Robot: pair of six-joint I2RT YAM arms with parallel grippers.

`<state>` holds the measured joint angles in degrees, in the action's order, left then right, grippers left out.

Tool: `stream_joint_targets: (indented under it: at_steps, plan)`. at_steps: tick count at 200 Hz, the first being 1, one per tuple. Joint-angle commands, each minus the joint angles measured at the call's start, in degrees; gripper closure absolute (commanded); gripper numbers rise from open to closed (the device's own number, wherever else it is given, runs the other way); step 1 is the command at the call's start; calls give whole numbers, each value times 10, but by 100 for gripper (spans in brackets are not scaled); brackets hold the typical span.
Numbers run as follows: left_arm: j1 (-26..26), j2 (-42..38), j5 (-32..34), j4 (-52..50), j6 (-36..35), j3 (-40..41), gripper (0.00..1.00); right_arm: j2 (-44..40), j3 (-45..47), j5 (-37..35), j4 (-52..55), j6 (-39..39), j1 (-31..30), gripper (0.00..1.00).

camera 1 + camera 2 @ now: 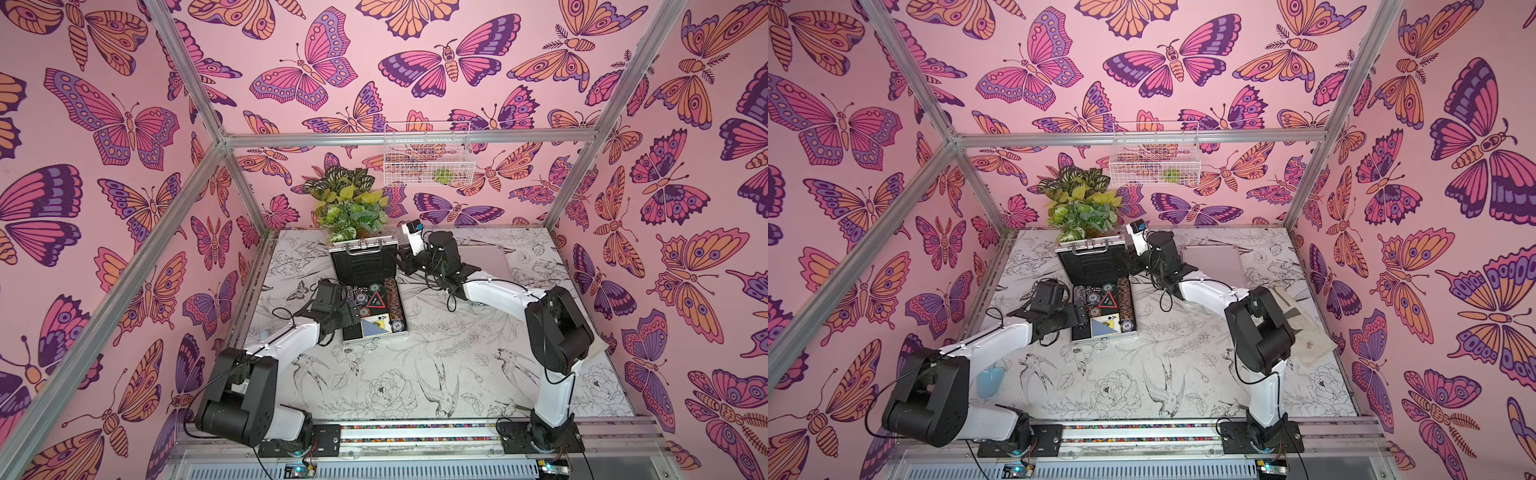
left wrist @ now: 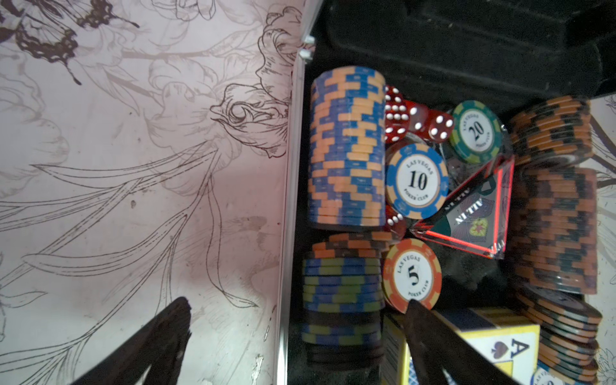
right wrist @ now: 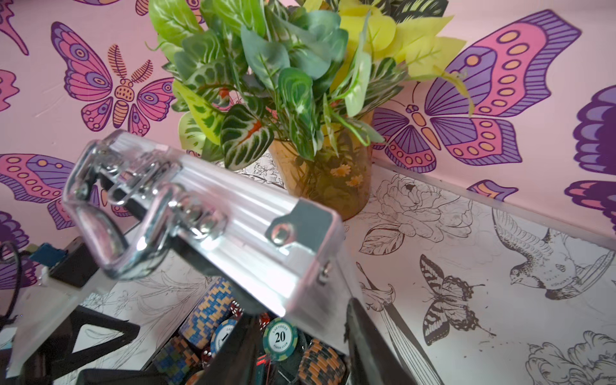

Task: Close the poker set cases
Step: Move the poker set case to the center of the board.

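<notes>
Nearest is the left arm (image 1: 243,395), its black shoulder block at the near rail, with the right arm (image 1: 557,332) across from it. The open poker case (image 1: 374,332) sits mid-table toward the left. Its base lies flat and the lid (image 1: 362,268) is raised at the far end, black lining facing the near edge, handle (image 1: 360,248) on top.

The base is full:
- chip stacks (image 2: 346,146), blue/orange along one wall and orange/black along the opposite wall
- red dice (image 2: 416,116)
- loose chips marked 10, 20 and 5
- a clear triangular ALL IN marker (image 2: 473,213)
- a card deck (image 2: 493,343) showing the ace of spades

The left gripper (image 2: 296,301) is spread wide and holds nothing. It sits low at the base's left wall, one finger over bare table and the other over the chips. The right gripper (image 3: 300,310) is at the lid's right edge near the top corner. Its fingers (image 3: 363,343) are partly closed on either side of the lid's thickness. Contact is unclear, so I can't tell if it pinches.

The second case (image 1: 1214,259) lies flat and closed at the far right of the table, behind the right arm and well apart from the open one. A potted plant (image 1: 349,203) stands just behind the lid against the back wall. A white wire basket (image 1: 428,153) hangs on that wall above, with a small green thing inside. The table (image 1: 415,374) has a bird-and-flower line print.
</notes>
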<state>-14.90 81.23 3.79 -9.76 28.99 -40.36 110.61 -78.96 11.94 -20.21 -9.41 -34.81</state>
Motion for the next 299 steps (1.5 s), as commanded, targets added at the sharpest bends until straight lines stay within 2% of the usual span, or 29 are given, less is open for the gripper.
stream_joint_targets:
  at_steps: [1,46,116,163,210,299]
  plan:
    - [5,8,-10,6,-3,9,0,10,-17,-29,-24,1,-3,58]
    - [6,6,-12,8,-4,10,0,23,-25,-27,-50,3,-4,77]
    - [6,3,-14,7,-1,21,0,24,-16,-60,-68,22,-7,97]
    - [6,10,-18,11,1,22,0,3,13,-101,-82,48,-7,100]
    - [2,33,-52,24,2,4,0,-23,51,-155,-95,78,-3,100]
    - [-50,57,-68,47,2,-34,0,-84,121,-196,-115,98,45,100]
